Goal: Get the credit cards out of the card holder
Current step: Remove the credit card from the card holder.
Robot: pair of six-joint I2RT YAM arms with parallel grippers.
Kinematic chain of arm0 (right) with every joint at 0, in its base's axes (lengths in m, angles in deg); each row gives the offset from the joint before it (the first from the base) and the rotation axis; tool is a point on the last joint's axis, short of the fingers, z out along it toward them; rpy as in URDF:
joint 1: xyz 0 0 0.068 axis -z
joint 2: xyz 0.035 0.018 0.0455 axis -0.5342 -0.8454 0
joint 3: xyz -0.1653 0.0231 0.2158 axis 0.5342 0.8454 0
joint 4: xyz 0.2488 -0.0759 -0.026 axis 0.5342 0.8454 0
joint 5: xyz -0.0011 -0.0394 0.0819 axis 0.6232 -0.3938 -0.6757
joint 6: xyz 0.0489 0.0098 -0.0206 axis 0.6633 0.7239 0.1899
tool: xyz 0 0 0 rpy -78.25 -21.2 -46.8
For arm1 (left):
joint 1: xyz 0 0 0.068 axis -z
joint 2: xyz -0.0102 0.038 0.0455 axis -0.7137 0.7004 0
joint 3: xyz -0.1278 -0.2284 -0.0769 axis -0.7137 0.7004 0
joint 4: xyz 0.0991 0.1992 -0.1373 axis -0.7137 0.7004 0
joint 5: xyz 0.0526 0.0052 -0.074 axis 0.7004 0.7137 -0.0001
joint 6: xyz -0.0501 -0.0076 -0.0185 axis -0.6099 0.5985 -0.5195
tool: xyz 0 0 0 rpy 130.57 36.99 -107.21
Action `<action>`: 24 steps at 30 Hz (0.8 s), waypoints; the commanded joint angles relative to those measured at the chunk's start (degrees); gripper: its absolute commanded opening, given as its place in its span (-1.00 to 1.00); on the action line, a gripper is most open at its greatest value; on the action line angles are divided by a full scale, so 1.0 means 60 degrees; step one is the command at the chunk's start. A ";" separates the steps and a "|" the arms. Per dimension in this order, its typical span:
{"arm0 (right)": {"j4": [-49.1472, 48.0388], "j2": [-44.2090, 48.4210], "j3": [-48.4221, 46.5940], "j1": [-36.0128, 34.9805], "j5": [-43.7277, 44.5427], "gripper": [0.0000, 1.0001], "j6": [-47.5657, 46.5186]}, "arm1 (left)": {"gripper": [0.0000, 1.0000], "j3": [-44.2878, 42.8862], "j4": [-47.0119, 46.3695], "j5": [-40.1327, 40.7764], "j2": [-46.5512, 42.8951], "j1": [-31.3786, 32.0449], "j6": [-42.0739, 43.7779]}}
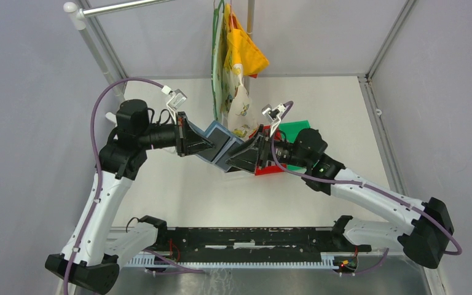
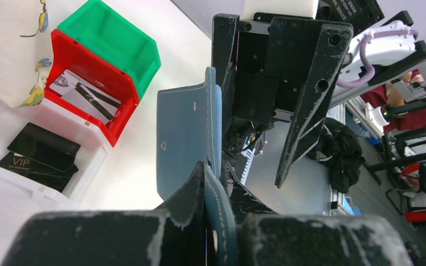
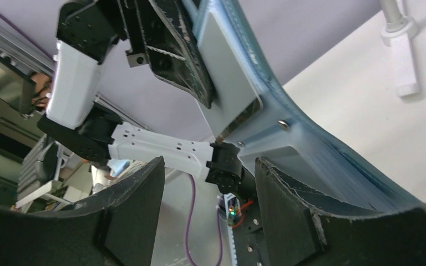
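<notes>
Two hands meet midair: left hand [image 2: 213, 180] pinches card holder [image 2: 183, 133] edge; right hand [image 3: 208, 164] spread alongside.

The scene is lit brightly and evenly from above, and only soft, pale shadows are thrown on the surface [image 1: 178, 190]. In the left wrist view the surface and the white bin [image 2: 90, 166] are washed out by glare, and the left gripper [image 2: 213, 183] is rendered slightly out of focus.

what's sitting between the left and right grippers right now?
Only the card holder, opened out in mid-air: left gripper shut on one end, right gripper open at the other. Top external view shows it.
</notes>
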 commanded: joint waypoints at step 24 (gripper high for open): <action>-0.5853 -0.1487 0.0109 -0.0057 -0.0249 -0.10 0.3025 | -0.87 0.0020 -0.1658 -0.1022 -0.0187 0.0013 -0.1919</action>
